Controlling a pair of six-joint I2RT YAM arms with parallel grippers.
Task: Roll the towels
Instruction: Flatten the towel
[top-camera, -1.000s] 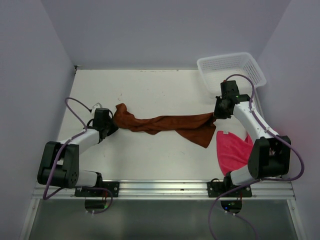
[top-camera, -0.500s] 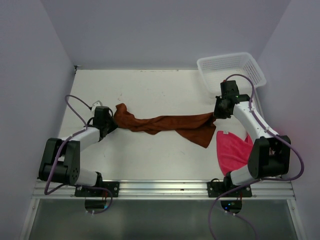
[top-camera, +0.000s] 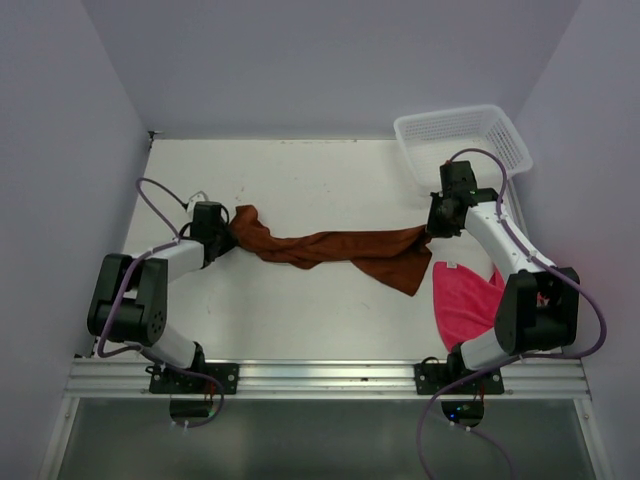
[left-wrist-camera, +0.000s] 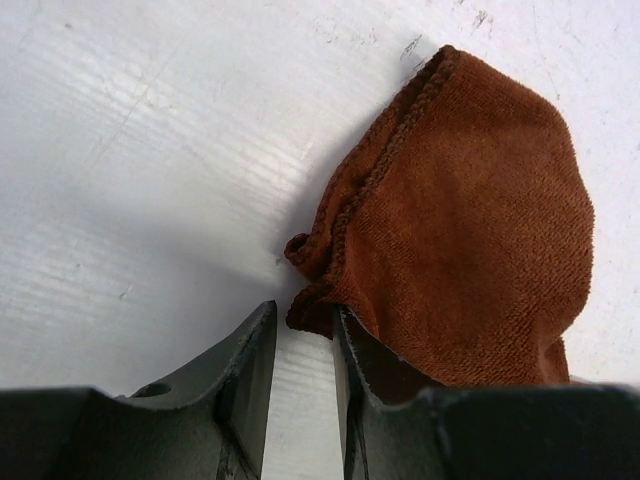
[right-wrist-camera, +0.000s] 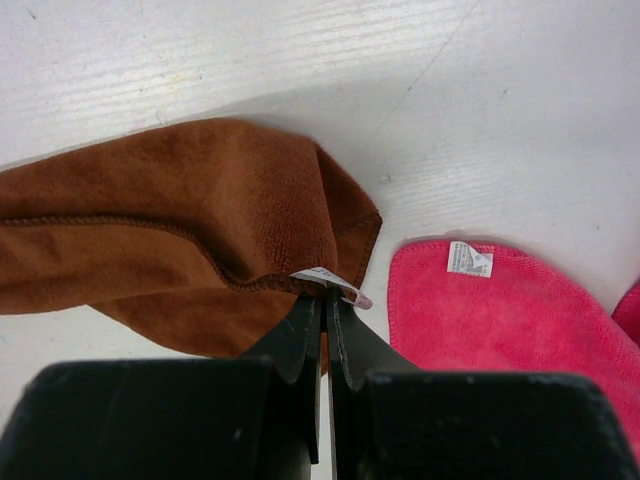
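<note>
L gripper (left-wrist-camera: 305, 315): jaws only partway in, still closing on the rolled hem corner of the brown towel (left-wrist-camera: 470, 230). The bite looks set to be v. shallow. Just that corner sits betw the tips, and the rest of the cloth flops over one finger and out onto the table (left-wrist-camera: 130, 150). That's the weak point: terry is soft and there's little of it in the jaws, so a pull along the towel would prob slide the hem out.

R gripper (right-wrist-camera: 325, 298): jaws tight together on the towel's other end, right at the hem by the white tag (right-wrist-camera: 322, 277). It looks firmer than L, but it's only an edge grip. If it's mostly tag + stitching, a hard tug could strip it.

Betw the two, the top view shows the brown towel strung across mid-table. It's bunched rope-like in the middle, w/ a wider flap spilling toward the near side at the R end. So it's not flat. Rolling from this would likely give a loose, lopsided roll, and I'd judge it needs spreading first. But stretching it flat is exactly what would load the L pinch.

Further out, the pink towel (right-wrist-camera: 500, 320) lies just beside that flap, w/ a thin strip of table betw them in the R wrist view. Dragging the flap or dropping the R arm could snag it and carry it along. The basket (top-camera: 462, 135) sits at the far R corner, close behind the R gripper, so a swing back could knock it.
</note>
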